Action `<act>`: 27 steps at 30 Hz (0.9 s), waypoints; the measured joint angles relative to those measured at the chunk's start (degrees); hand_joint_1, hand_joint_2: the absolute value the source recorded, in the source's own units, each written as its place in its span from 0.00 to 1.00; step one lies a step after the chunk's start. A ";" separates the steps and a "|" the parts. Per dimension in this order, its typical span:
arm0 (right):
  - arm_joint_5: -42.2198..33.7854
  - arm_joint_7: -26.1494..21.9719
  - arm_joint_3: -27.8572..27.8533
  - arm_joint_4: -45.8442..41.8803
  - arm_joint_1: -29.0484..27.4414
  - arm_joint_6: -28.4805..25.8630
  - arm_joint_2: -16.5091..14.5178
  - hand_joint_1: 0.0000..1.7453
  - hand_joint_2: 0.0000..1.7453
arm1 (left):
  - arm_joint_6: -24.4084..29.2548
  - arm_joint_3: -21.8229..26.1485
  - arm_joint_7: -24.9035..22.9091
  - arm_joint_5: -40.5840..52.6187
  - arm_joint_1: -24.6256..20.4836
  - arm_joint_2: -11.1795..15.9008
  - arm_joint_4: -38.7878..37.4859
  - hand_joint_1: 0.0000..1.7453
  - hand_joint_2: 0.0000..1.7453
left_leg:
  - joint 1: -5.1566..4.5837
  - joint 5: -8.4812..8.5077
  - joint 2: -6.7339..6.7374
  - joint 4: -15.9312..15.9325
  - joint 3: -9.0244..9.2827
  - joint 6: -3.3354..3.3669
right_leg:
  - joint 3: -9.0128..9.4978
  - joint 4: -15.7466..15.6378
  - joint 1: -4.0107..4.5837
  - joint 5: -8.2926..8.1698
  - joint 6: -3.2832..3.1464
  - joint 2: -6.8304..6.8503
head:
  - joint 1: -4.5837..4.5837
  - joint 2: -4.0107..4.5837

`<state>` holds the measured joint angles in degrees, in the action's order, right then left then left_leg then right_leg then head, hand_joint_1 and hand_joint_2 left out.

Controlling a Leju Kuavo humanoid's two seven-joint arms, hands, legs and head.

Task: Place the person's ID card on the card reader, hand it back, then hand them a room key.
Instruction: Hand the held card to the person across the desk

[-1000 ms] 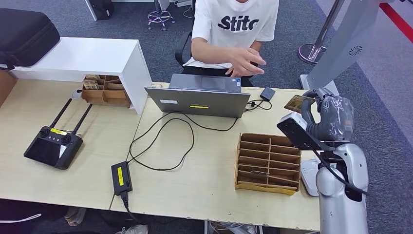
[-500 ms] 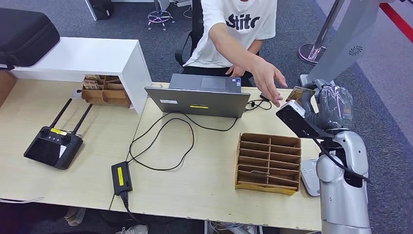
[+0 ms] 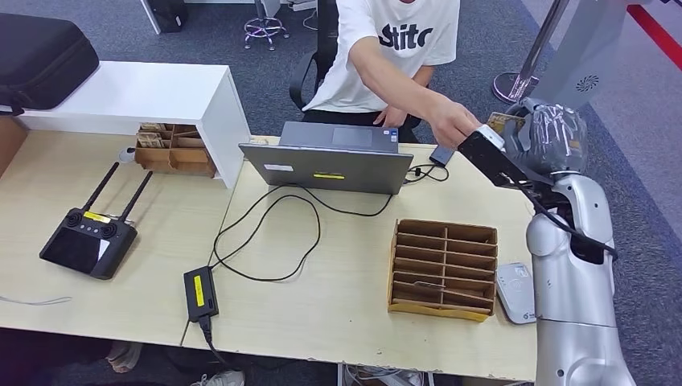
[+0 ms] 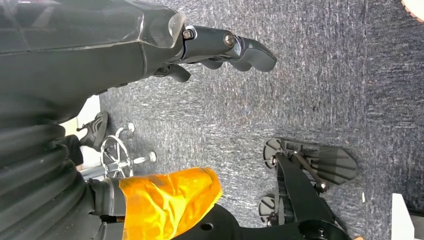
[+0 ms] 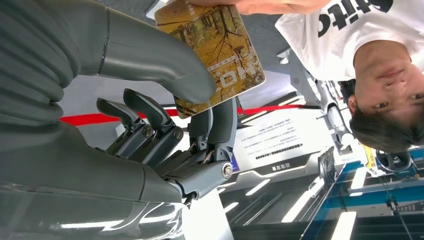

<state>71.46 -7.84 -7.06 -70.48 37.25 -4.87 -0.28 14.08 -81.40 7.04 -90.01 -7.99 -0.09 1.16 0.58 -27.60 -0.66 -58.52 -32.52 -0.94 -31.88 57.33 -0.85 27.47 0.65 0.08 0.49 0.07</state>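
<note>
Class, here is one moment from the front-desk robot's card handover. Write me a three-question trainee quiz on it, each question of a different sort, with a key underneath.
1. True or false: the right hand pinches the card between its thumb and fingers.
2. Who else touches the card? A) nobody B) the person's hand C) the left hand
3. Fill in: the wooden organizer lies between the laptop and the table's near ____.

Key: 1 true; 2 B; 3 edge.
</note>
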 joint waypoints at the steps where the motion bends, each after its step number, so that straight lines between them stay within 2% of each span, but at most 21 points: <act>1: 0.03 0.02 0.00 0.29 0.28 0.02 0.01 1.00 1.00 | 0.00 -0.01 -0.01 0.00 -0.01 0.02 0.00 0.00 1.00 | 0.00 0.00 0.00 0.00 0.00 0.00 | 0.00 0.00 0.00 0.00 0.00 0.00 | -0.01 0.00; 8: 0.90 0.67 0.19 2.26 1.87 0.20 0.02 1.00 1.00 | 0.00 -0.20 -0.02 0.00 -0.03 0.12 0.02 0.00 1.00 | 0.00 0.00 -0.01 0.00 -0.03 0.00 | -0.01 0.00 0.00 0.00 0.00 0.01 | -0.01 0.00; 15: 3.19 2.51 1.08 6.31 6.13 0.74 0.02 1.00 1.00 | -0.26 -1.01 -0.09 0.00 -0.14 0.26 0.02 0.00 1.00 | 0.00 0.01 0.00 -0.01 -0.03 0.00 | -0.01 0.01 -0.01 -0.02 0.00 0.00 | -0.01 0.00; 16: 3.60 2.81 1.20 6.97 6.81 0.78 0.02 0.86 1.00 | -0.27 -1.21 -0.09 0.00 -0.16 0.28 0.02 0.00 1.00 | 0.00 0.01 0.00 -0.01 -0.03 0.00 | -0.01 0.01 -0.01 -0.02 0.01 0.00 | -0.01 0.00; 19: 4.56 3.56 1.37 9.11 9.01 0.92 0.01 0.11 1.00 | -0.28 -1.68 -0.10 0.00 -0.21 0.36 0.02 0.00 1.00 | 0.00 0.01 -0.01 -0.01 -0.03 -0.01 | -0.01 0.01 0.00 -0.03 0.00 0.00 | -0.01 0.00; 20: 4.72 3.79 1.39 9.78 9.71 0.98 -0.01 0.00 1.00 | -0.28 -1.80 -0.13 0.00 -0.22 0.37 0.02 0.00 1.00 | 0.00 0.01 -0.01 -0.01 -0.03 -0.01 | -0.01 0.01 0.00 -0.03 0.00 0.01 | -0.01 0.00; 27: 5.91 5.26 1.40 12.95 13.25 1.72 -0.35 0.00 1.00 | -0.29 -2.57 -0.33 0.00 -0.28 0.39 0.02 0.00 1.00 | 0.00 0.01 0.00 -0.01 -0.03 -0.01 | -0.02 0.02 0.00 -0.03 0.00 0.00 | -0.01 0.00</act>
<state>77.37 -2.57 -5.66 -57.53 50.50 -3.15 -0.63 13.79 -83.97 6.71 -90.01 -8.26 0.31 1.18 0.58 -27.59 -0.66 -58.53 -32.56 -0.94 -31.90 57.35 -0.85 27.45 0.65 0.08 0.48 0.07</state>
